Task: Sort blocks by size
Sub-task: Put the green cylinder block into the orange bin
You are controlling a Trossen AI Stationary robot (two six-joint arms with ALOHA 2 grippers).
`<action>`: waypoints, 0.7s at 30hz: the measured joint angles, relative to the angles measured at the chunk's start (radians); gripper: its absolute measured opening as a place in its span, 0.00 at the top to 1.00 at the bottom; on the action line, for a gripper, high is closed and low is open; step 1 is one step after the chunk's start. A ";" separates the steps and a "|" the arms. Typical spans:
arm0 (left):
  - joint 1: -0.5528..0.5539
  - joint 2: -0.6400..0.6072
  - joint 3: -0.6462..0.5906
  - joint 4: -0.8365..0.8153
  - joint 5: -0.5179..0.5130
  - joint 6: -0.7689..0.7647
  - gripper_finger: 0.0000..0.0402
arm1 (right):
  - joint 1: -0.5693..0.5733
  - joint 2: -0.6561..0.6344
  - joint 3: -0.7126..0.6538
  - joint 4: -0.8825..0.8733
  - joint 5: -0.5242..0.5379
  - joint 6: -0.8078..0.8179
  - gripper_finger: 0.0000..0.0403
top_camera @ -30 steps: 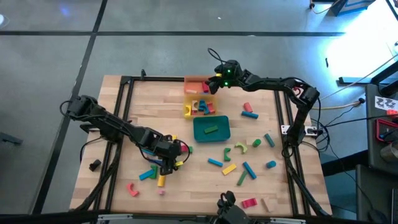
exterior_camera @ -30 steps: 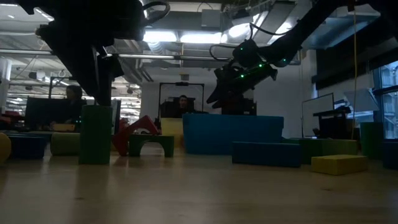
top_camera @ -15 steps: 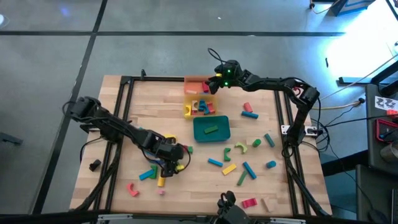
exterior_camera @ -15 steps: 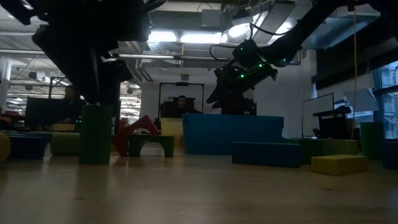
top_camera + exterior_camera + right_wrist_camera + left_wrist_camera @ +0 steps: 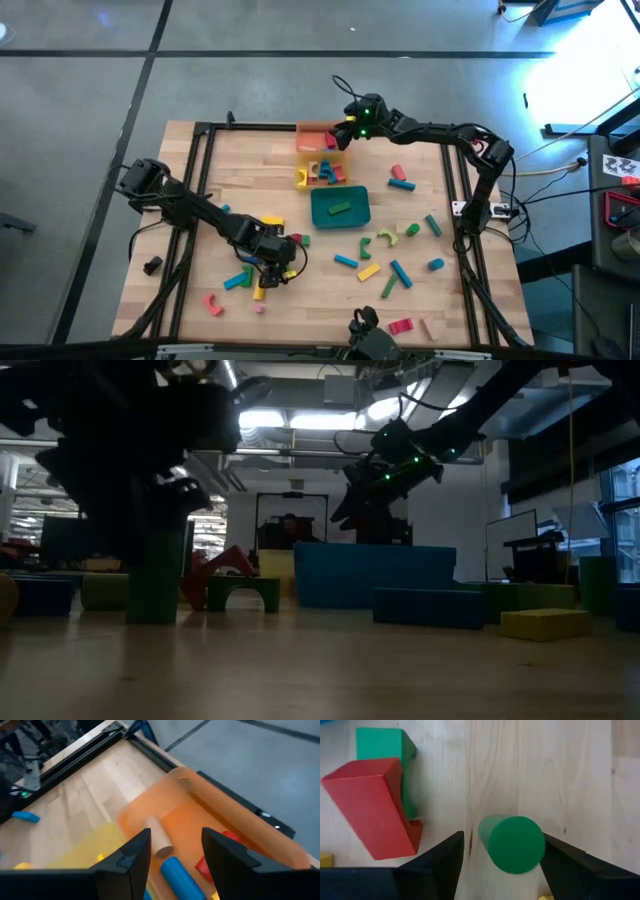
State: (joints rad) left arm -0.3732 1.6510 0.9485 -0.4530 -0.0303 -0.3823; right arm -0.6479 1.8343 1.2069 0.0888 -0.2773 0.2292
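My left gripper (image 5: 272,264) is open and low over the table's near left part. Its two fingers stand on either side of an upright green cylinder (image 5: 512,845), which rests on its end on the wood and also shows in the low view (image 5: 155,580). A red arch block (image 5: 370,807) leans on a green block (image 5: 382,742) beside it. My right gripper (image 5: 347,133) is open and empty above the orange tray (image 5: 200,815), which holds a tan cylinder (image 5: 159,842), a blue cylinder (image 5: 177,875) and a red block (image 5: 205,865). My left gripper comes at the green cylinder from above, pointing down, one finger (image 5: 445,860) clearly apart from it. The other finger (image 5: 565,862) lies close by the cylinder's side (image 5: 540,840); I cannot tell whether it touches. The cylinder stands on the table.
The yellow tray (image 5: 302,178) with several blocks and the teal tray (image 5: 318,212) with a green bar stand mid-table. Loose blocks (image 5: 238,280) lie on the table's right half (image 5: 375,245) and around the left gripper. Black frame rails (image 5: 200,180) run along both sides.
My left gripper has gone down, so that its fingers now stand around the green cylinder. The cylinder has stayed where it was. My right gripper has risen slightly over the orange tray.
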 joint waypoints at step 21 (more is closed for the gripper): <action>0.050 -0.022 0.033 0.048 -0.019 0.024 0.70 | -0.043 -0.001 0.599 -1.003 0.258 -0.510 0.56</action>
State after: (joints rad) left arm -0.3231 1.6290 0.9817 -0.4051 -0.0490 -0.3584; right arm -0.6906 1.8336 1.8055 -0.9146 -0.0198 -0.2805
